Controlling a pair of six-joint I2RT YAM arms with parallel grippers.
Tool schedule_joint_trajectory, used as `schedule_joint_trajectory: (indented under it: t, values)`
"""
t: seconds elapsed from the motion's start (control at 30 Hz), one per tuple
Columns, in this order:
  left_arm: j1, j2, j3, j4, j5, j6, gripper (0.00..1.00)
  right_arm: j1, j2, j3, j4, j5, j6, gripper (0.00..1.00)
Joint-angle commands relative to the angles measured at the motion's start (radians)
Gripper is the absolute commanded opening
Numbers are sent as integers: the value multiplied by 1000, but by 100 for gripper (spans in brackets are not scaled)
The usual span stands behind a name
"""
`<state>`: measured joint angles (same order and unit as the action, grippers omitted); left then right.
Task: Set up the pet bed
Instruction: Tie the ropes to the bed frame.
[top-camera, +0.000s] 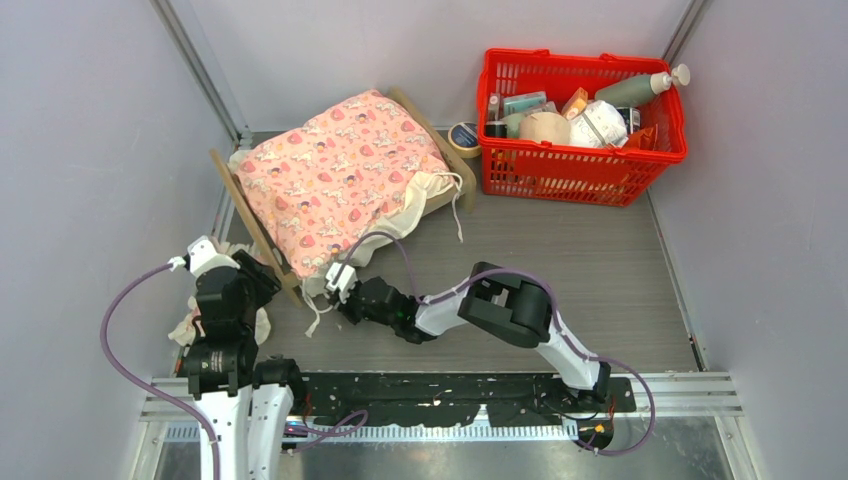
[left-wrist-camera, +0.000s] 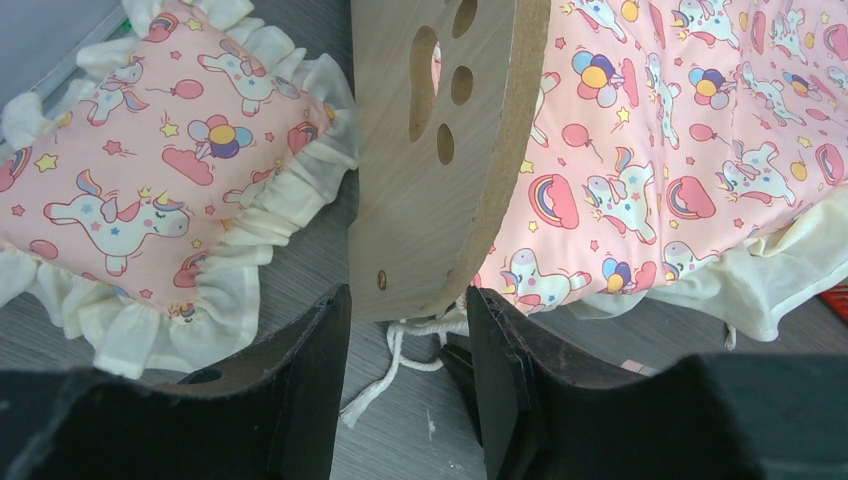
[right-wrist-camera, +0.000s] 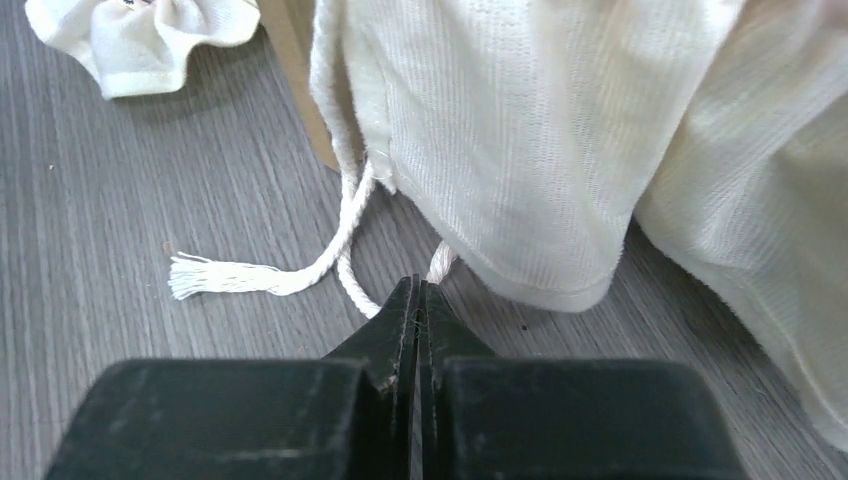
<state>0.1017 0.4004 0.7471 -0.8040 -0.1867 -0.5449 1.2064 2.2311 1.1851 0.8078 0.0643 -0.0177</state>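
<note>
Item: pet bed (top-camera: 243, 205), far-left part of the counter (top-camera: 560, 260), blanket (top-camera: 335, 170) draped over it. We list its long axis as a diagonal: headboard (left-wrist-camera: 400, 230) at the near-left end, foot toward the red basket (top-camera: 585, 165). Left hand (left-wrist-camera: 407, 295): jaws partway apart astride the headboard's lower corner, gripping nothing we can confirm. It is the nearer hand to the pillow (left-wrist-camera: 150, 180), which lies outside the bed by the counter's left edge. Right hand (right-wrist-camera: 417, 300): shut at the blanket's near hem, tips against the white cord (right-wrist-camera: 300, 275); whether the cord is pinched we cannot tell

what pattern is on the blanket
Pink blanket with unicorns, rainbows and balloons; clearest in the left wrist view.
</note>
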Motion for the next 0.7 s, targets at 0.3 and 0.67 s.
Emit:
schedule_joint_trajectory:
  t: [0.3,0.67]
  values:
    - [8,13,0,35,-3,-5,51,62,-113,6,57,7,-97,5]
    - [9,47,-2,15,11,-47,50,65,-86,86,23,-40,-218,5]
